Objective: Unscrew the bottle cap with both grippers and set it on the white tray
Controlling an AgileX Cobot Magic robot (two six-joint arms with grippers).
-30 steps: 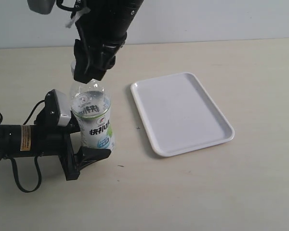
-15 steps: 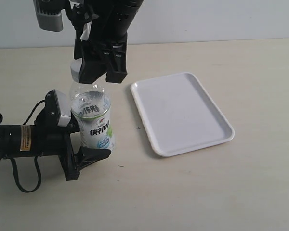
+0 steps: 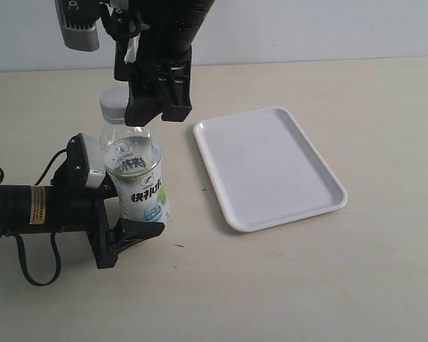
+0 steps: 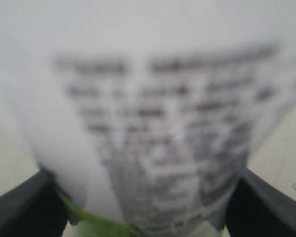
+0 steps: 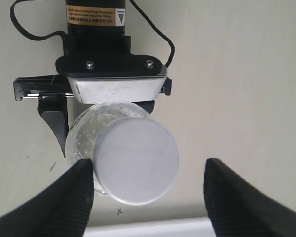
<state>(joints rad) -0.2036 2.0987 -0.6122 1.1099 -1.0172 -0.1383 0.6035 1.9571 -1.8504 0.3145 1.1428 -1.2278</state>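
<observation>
The bottle (image 3: 133,178) stands on the table, its top leaning a little to the left, with the white bottle cap (image 3: 114,100) on its neck. My left gripper (image 3: 128,211) is shut on the bottle's lower labelled part; its blurred label (image 4: 153,123) fills the left wrist view between the black fingers (image 4: 24,210). My right gripper (image 3: 158,117) hangs open just right of the cap. From above, the cap (image 5: 135,160) lies between the right gripper's (image 5: 148,167) spread fingers, close to one and well clear of the other. The white tray (image 3: 271,167) lies empty to the right.
The left arm (image 3: 28,212) lies along the table at the left with its cable looping beside it. The tray's edge (image 5: 153,230) shows just beyond the bottle in the right wrist view. A small dark mark (image 3: 205,189) sits on the table between bottle and tray.
My right gripper's jaws have spread and let go of the cap, shifting slightly right, so more of the cap now shows. The cap stays on the bottle. The left gripper has not moved.
</observation>
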